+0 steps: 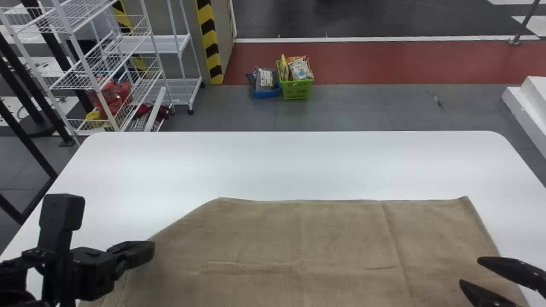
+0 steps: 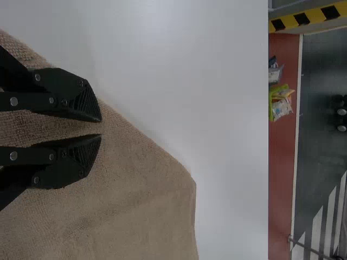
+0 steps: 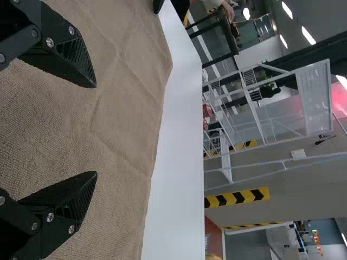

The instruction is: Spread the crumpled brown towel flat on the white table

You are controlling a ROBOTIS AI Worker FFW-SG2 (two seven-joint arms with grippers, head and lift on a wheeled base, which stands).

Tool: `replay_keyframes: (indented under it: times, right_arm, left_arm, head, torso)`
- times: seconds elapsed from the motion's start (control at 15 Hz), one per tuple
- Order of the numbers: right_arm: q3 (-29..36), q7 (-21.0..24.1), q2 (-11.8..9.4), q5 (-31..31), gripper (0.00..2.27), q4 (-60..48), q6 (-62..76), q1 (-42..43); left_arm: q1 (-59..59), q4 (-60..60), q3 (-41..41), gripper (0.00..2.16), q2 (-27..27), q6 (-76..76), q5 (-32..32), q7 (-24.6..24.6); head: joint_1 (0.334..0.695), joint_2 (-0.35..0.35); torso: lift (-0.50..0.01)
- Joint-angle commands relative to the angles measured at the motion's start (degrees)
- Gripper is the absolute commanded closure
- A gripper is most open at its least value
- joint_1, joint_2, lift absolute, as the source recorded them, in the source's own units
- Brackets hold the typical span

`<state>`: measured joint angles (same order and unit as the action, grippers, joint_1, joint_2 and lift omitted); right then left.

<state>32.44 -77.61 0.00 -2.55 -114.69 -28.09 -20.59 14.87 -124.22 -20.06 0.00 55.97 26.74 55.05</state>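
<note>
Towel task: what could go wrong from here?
- The brown towel's left side slants inward toward the far edge, so that corner may end up unsquared.
- The raised crease across the middle could stay unless it's smoothed or pulled out.
- Left gripper is nearly closed and right gripper is open, both over cloth; a low sweep might snag it and bunch up flat areas.

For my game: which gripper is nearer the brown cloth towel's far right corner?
Right. The right gripper is on the robot's side of that corner; the left gripper is by the towel's left edge.
</note>
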Motion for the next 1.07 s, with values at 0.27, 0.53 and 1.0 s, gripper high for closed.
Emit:
replay_keyframes:
  times: [0.27,0.53,1.0]
  right_arm:
    - [-0.18,-0.72,0.05,0.0,0.3,0.43,0.0,0.12]
    - [0.0,-0.72,0.05,0.0,0.3,0.87,0.0,0.12]
    - [0.26,-0.72,0.05,0.09,0.3,0.87,0.0,0.12]
  left_arm:
    - [8.33,-9.64,0.63,1.36,-0.15,-1.52,-2.57,0.59]
    - [7.98,-8.5,0.46,0.3,-0.15,-1.7,-2.48,-1.79]
    - [5.96,-5.07,0.28,0.15,-0.15,-5.21,-2.22,-4.51]
  head:
    - [0.695,0.059]
    - [0.695,0.054]
    - [0.695,0.059]
  torso:
    - [-0.123]
    - [-0.123]
    - [-0.123]
